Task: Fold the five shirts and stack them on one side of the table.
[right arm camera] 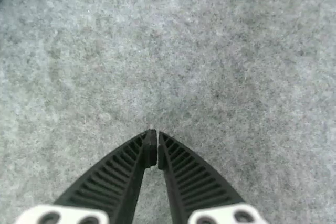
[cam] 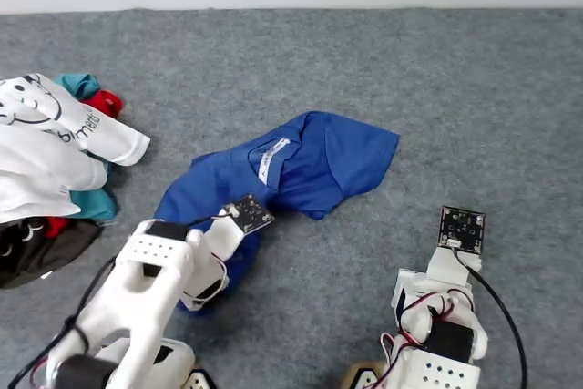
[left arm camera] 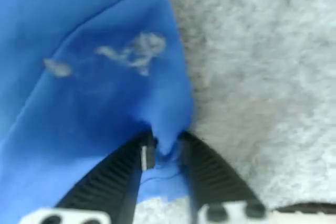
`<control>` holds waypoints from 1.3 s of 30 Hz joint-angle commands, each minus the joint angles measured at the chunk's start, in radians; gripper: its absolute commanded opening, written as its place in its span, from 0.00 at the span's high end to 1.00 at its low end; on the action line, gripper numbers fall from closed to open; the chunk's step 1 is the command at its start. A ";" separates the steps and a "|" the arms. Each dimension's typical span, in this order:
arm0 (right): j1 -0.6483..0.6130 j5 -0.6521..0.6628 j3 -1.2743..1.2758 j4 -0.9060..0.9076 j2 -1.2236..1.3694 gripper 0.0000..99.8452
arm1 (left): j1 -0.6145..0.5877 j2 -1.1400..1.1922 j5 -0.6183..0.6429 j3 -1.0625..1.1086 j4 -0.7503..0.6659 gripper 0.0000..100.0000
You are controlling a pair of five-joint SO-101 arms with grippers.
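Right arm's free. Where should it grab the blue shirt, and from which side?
Take the crumpled blue cotton shirt at its outer corner, the end nearest the right arm, approaching low from that side. That corner lies flat on the grey felt table cover, opposite the bunched end that the left tool pinches. The right tool is shut, so open it first.

There is one blue shirt (cam: 310, 166) and one heap (cam: 46, 166) of clothes showing four colours: white, teal, red and black. How many shirts that makes cannot be told. Two arms are there, the left arm (cam: 146, 289) and the right arm (cam: 437, 334).
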 commanded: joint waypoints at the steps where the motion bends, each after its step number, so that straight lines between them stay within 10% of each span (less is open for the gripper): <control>1: 0.016 -0.011 0.014 0.004 -0.007 0.99 | -0.003 0.031 -0.009 -0.094 0.032 0.99; 27: 0.016 -0.011 0.014 0.004 -0.007 0.99 | -0.025 -0.287 0.152 -0.960 0.437 0.99; 39: 0.008 -0.011 0.014 0.001 -0.007 0.99 | -0.430 -0.273 0.226 -1.021 0.379 0.99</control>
